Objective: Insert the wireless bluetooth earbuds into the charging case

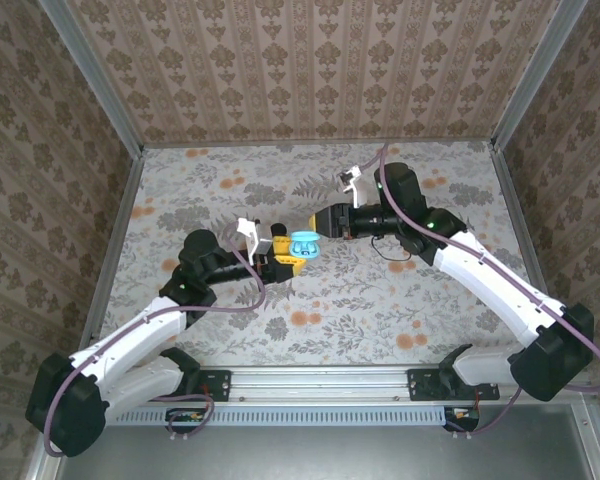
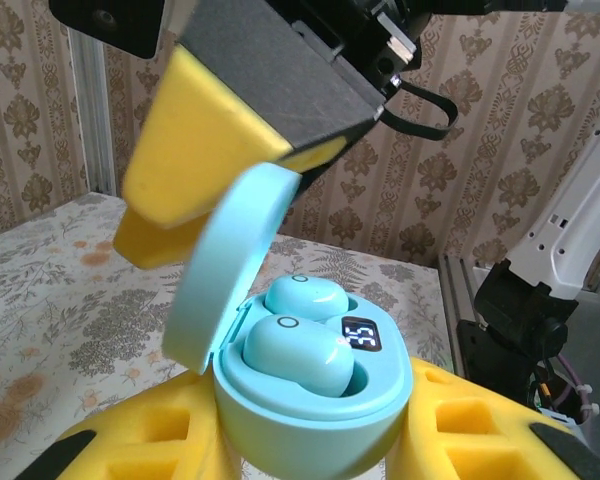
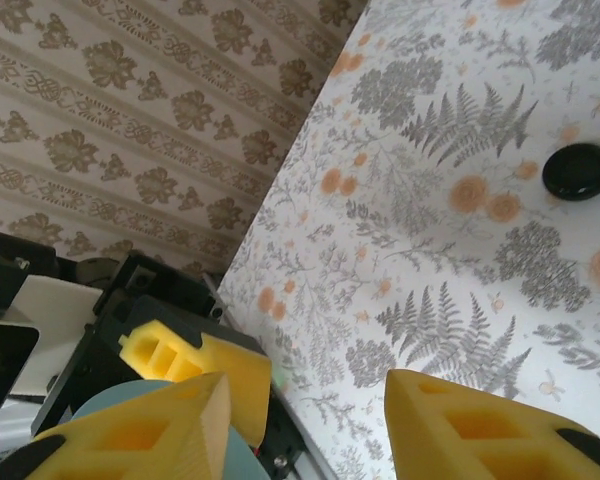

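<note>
Over the middle of the table (image 1: pixel 410 330), raised off the floral cloth, both arms meet nose to nose, and that crowding is the main hazard. If the right arm (image 1: pixel 480 270) drives further toward the left arm (image 1: pixel 140 340), the two wrists could knock together and jolt the load. The left gripper (image 1: pixel 288 252) is clamped on the charging case (image 2: pixel 315 410) from both sides, low on its base. The right gripper (image 3: pixel 308 390) stands with its fingers apart and nothing between them, one yellow pad (image 2: pixel 180 150) right at the upper edge of the raised lid (image 2: pixel 230 260). A push there that runs off-line could, I judge, twist the case in the foam grip or strain the hinge rather than fold the lid down. Both earbuds (image 2: pixel 300 350) look seated in their wells beside the lit display (image 2: pixel 361 335); a hard tap might pop one out, and it would drop to the cloth.

Room is generous otherwise. Open cloth runs to the left, right and far edges, where papered walls (image 1: pixel 310 70) close it in, and the near edge carries the arms' mounting rail (image 1: pixel 320 383). A black disc (image 3: pixel 578 170) lies on the cloth well apart from the grippers.
</note>
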